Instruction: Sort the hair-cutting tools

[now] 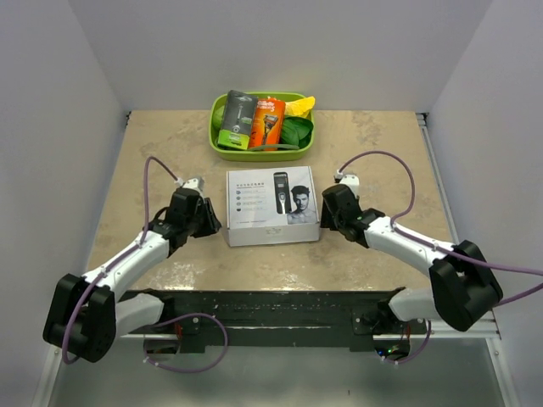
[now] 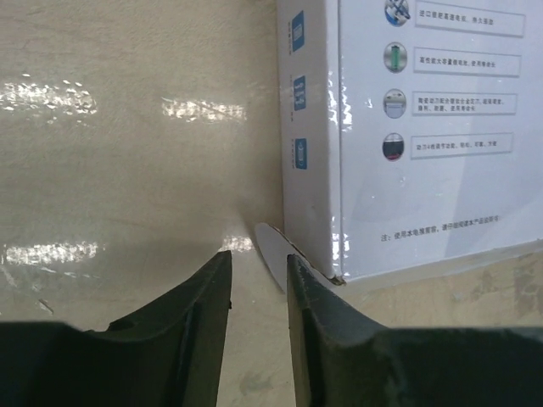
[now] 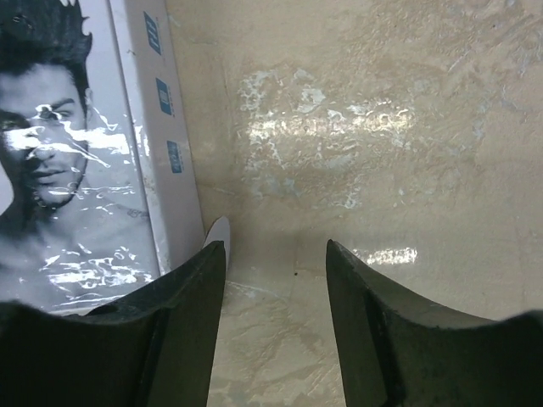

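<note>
**Top external view: both hands flanking a closed clipper box, sorting not yet finished**

A white box point(image 1: 271, 206), printed with a black clipper and a man's face, is lying flat in the middle of the surface point(image 1: 373, 153). The left hand point(image 1: 206, 222) is sitting low just beside the box's left side, and the right hand point(image 1: 329, 214) is sitting just beside its right side. In the left wrist view the left hand's fingers are standing narrowly apart with nothing between them. In the right wrist view the right hand is gaping somewhat wider, also gripping nothing. A small white flap point(image 2: 270, 253) is poking out at the box's near corner, just ahead of the left fingertips.

The hair-cutting tools are showing in their packages; the clipper is probably sitting inside the box, which is looking closed. At the back, a green tray point(image 1: 216, 146) is holding the orange razor package point(image 1: 267, 123) and the grey-and-green razor package point(image 1: 236, 119), both part of the job. The razor packages are looking sorted; lifting the clipper box and placing it are still waiting.
</note>
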